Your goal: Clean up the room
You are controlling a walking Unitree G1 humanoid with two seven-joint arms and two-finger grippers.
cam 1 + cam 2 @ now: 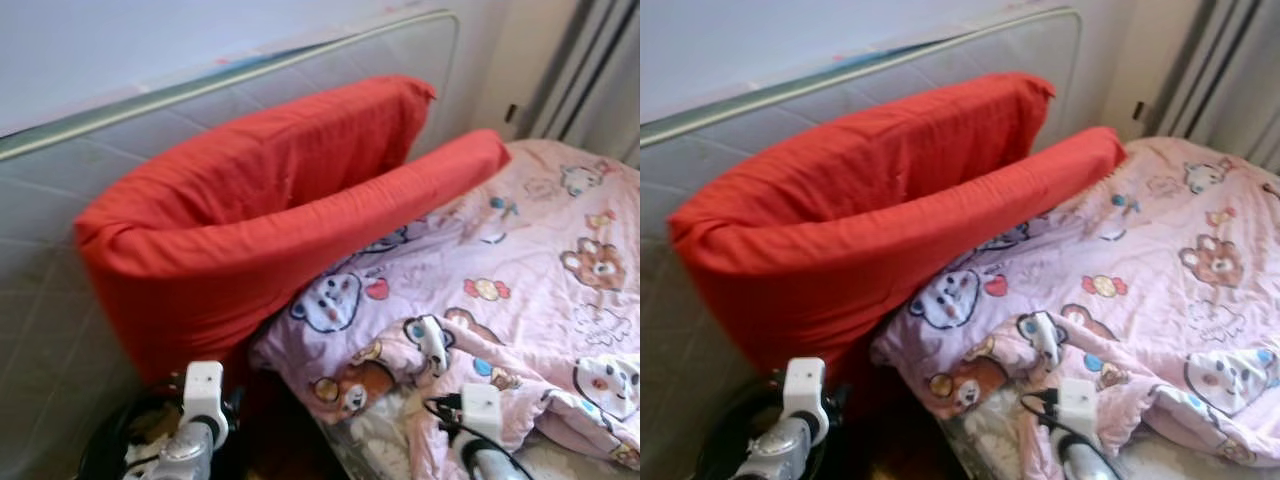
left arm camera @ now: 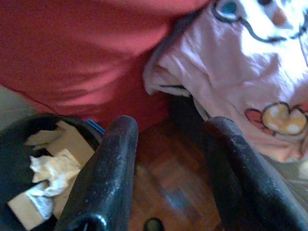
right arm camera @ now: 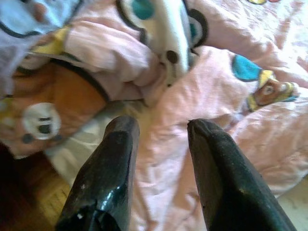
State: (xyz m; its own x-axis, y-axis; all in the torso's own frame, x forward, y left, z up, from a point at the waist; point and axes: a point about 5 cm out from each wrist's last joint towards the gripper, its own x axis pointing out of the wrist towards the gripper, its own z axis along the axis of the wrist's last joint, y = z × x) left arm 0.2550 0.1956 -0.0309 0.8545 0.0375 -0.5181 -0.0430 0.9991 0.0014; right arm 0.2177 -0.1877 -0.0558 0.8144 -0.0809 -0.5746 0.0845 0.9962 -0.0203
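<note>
A rumpled pink quilt (image 1: 520, 290) printed with cartoon bears, sweets and animal faces lies spread over the bed, its near edge bunched into folds that hang off the corner toward the floor. Against its far side a long red bolster cushion (image 1: 250, 250) leans at a slant, one end down near the floor and the other reaching up across the quilt. The other half of the same folded cushion (image 1: 290, 140) stands behind it, propped on a pale quilted mattress (image 1: 60, 230) that stands on edge along the wall. At the top right, grey curtains (image 1: 600, 70) hang beside the bed. The right gripper (image 3: 161, 159) hovers just over the bunched edge of the quilt, its two black fingers (image 3: 113, 163) parted with a moderate gap and nothing between them; whether they touch the fabric cannot be told. The left gripper (image 2: 168, 168) is held low at the foot of the red bolster, above a dark wooden parquet floor (image 2: 166, 178), its fingers (image 2: 108, 173) spread wide apart and holding nothing. Just beside the left gripper sits a round black waste bin (image 2: 12, 144) containing crumpled white tissue (image 2: 53, 171) and pieces of pale card. The bin stands close under the low end of the bolster, next to the hanging corner of the quilt.
</note>
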